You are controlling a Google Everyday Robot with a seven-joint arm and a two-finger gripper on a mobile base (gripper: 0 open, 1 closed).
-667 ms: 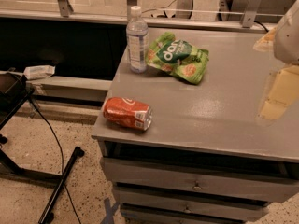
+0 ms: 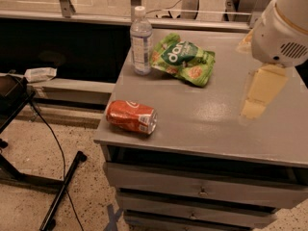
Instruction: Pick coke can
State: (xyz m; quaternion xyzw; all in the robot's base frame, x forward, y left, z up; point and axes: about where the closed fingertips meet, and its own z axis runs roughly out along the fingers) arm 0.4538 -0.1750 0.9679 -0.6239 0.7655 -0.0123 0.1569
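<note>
The coke can [image 2: 132, 117] is orange-red with white lettering and lies on its side near the front left corner of the grey table [image 2: 211, 124], its silver end facing right. My gripper [image 2: 260, 93] is pale yellow and hangs under the white arm housing [image 2: 281, 30] over the right part of the table. It is well to the right of the can, apart from it, and holds nothing that I can see.
A clear water bottle [image 2: 141, 41] stands at the back left of the table, with a green snack bag [image 2: 185, 59] beside it. Drawers [image 2: 202, 191] lie below the tabletop. A black stand and cable [image 2: 57, 196] are on the floor to the left.
My arm and gripper have moved a little to the left over the table. The can, bottle and bag have not moved.
</note>
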